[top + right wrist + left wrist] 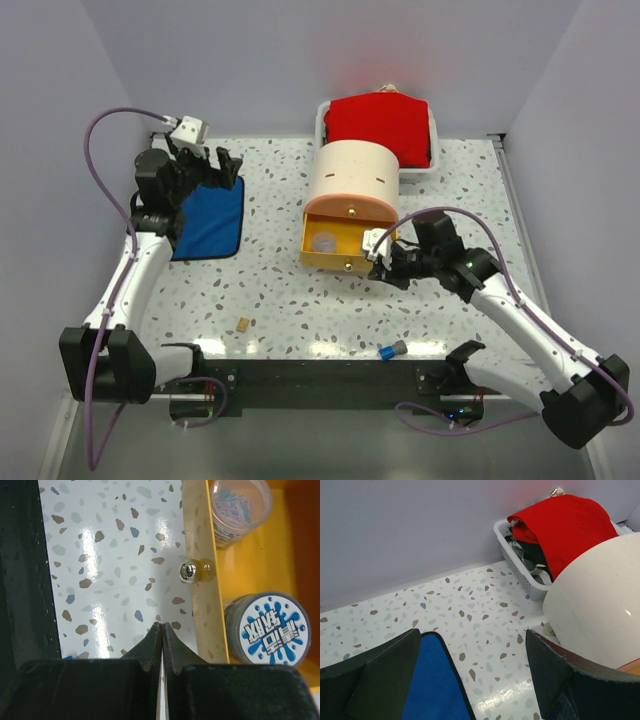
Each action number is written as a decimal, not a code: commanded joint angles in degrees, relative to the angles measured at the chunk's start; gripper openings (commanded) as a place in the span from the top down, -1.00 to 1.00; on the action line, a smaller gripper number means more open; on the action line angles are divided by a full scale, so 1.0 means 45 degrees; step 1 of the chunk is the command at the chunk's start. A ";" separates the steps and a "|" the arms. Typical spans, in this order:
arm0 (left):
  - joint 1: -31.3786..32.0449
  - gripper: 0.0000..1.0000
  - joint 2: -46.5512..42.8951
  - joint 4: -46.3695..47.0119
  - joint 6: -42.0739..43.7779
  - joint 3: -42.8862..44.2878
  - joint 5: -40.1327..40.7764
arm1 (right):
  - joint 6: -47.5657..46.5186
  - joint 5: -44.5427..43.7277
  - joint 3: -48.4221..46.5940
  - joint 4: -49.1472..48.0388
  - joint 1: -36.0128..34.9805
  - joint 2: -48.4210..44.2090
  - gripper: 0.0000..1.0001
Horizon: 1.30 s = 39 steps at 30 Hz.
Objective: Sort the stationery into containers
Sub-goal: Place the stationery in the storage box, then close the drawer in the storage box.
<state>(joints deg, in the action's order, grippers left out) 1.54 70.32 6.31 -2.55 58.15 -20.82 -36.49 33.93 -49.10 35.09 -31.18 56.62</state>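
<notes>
Blue cloth (212, 220), white basket (321, 118), red cloth (380, 122)

Clear cup (240, 510) cut by top edge; tan piece (243, 323) too small to identify.

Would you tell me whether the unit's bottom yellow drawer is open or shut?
Open: the drawer is pulled out from the cream unit, with a clear cup visible inside.

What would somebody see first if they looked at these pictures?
The bright red cloth in the white tray at the far edge jumps out first. Next, the cream drawer unit mid-table with its yellow drawer pulled open, the right gripper shut just before its knob. A blue cloth lies on the left.
</notes>
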 commanded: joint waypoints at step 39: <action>-0.0030 -0.80 0.0290 0.0611 -0.0138 -0.0129 -0.0022 | 0.1468 -0.7266 -0.0827 -0.9924 -0.0786 0.5172 1.00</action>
<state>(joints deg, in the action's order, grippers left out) 1.52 71.31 6.33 -2.55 57.39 -20.80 -28.14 6.44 -50.35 -0.27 -34.94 79.70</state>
